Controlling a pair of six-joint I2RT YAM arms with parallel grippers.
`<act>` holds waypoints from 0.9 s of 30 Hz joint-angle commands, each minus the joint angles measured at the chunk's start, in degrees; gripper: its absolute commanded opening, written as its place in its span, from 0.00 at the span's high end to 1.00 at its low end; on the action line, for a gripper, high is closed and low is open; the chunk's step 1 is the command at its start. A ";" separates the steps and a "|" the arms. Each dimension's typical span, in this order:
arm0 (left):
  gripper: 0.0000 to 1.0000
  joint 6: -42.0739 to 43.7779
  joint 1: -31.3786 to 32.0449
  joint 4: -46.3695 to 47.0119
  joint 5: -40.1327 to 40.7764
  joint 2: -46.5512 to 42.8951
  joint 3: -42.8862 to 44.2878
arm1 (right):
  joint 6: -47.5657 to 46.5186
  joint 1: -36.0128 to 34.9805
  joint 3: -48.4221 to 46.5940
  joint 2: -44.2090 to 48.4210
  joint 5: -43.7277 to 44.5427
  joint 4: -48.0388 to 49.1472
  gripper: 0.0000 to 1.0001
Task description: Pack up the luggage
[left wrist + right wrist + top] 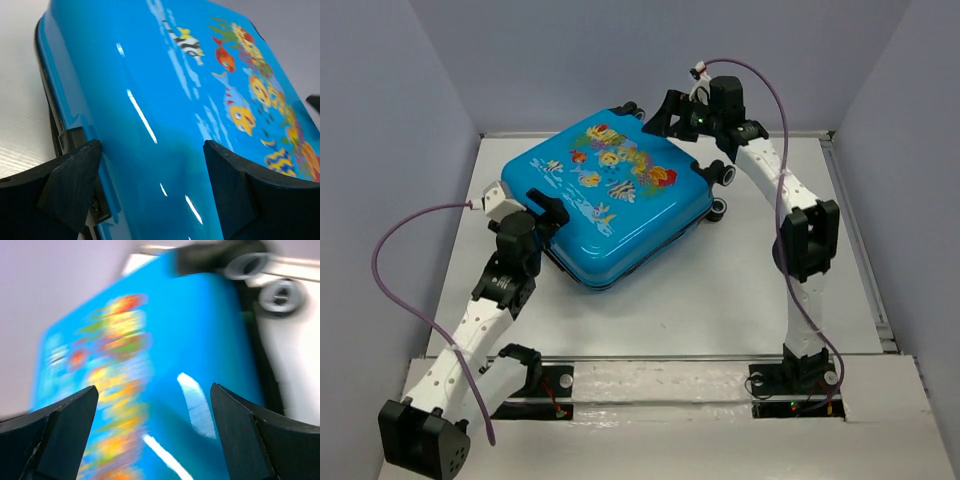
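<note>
Suitcase (610, 195) lies diagonally, my released left end effector (549, 210) at its near-left end, released right end effector (666, 114) by its far-right wheels (725, 176).

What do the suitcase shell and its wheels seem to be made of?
Luggage shell: seemingly hard glossy plastic; sharp light streaks reflect on it. Wheels: probably plastic or rubber, black with pale hubs; too small to be sure.

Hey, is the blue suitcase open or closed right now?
Closed. The suitcase lies flat with its fish print up, shells together and no lining showing. Whether it is zipped, cannot tell.
</note>
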State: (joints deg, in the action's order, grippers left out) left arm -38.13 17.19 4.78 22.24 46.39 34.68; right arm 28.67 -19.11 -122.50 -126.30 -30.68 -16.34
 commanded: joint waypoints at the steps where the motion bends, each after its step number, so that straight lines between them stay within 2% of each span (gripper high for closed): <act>1: 0.06 4.19 4.08 -6.07 -8.37 0.80 15.10 | -7.46 -3.83 2.70 12.12 -4.93 -0.44 0.00; 2: 0.04 7.86 3.99 -7.83 -5.22 1.59 21.60 | -8.79 -3.83 2.96 14.39 -2.31 -3.15 0.00; 4: 0.02 10.61 3.82 -12.57 -2.74 5.09 27.26 | -10.99 -3.83 5.50 17.72 -0.36 -3.88 0.00; 6: 0.01 12.90 3.38 -14.18 -3.69 7.65 32.63 | -11.53 -3.83 12.78 24.15 0.97 -3.09 0.02; 7: 0.01 13.43 3.11 -14.27 -4.39 8.88 33.87 | -11.53 -3.83 16.12 24.17 1.23 -2.22 0.05; 8: 0.01 13.69 2.50 -14.35 -5.35 11.50 35.01 | -11.09 -3.83 25.11 29.65 1.75 1.53 0.31; 9: 0.01 14.30 1.98 -14.01 -6.15 13.96 36.76 | -9.96 -3.83 30.16 35.80 2.28 4.01 0.71; 10: 0.01 14.31 1.19 -13.66 -7.03 15.38 37.56 | -9.42 -3.83 35.00 35.86 2.81 5.95 0.71; 11: 0.01 14.40 -1.34 -13.57 -9.21 17.05 38.44 | -8.81 -3.83 44.09 41.60 4.47 9.36 0.93; 14: 0.01 14.49 -6.89 -13.04 -15.97 24.43 42.83 | -6.61 -4.35 55.58 51.13 7.99 13.51 0.93; 15: 0.02 14.49 -10.30 -13.21 -20.00 26.45 44.24 | -6.00 -4.35 58.92 52.98 8.70 14.48 0.93; 16: 0.02 14.49 -11.81 -13.56 -21.78 28.56 47.30 | -5.55 -4.35 64.87 54.48 9.49 15.19 0.93; 18: 0.03 15.62 -14.45 -15.22 -24.78 35.66 53.00 | -4.94 -4.35 70.78 57.12 10.28 15.72 0.93; 24: 0.02 18.97 -20.17 -24.10 -27.33 50.80 70.24 | -4.76 -4.88 76.70 56.00 9.93 19.85 0.93; 27: 0.03 17.75 -23.51 -23.76 -30.40 56.60 73.50 | -4.67 -4.88 75.66 53.19 10.64 21.34 0.93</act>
State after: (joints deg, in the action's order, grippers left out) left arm -21.63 -2.37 -16.75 -2.26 100.31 100.88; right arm 23.77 -23.46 -45.91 -70.94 -22.09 -3.18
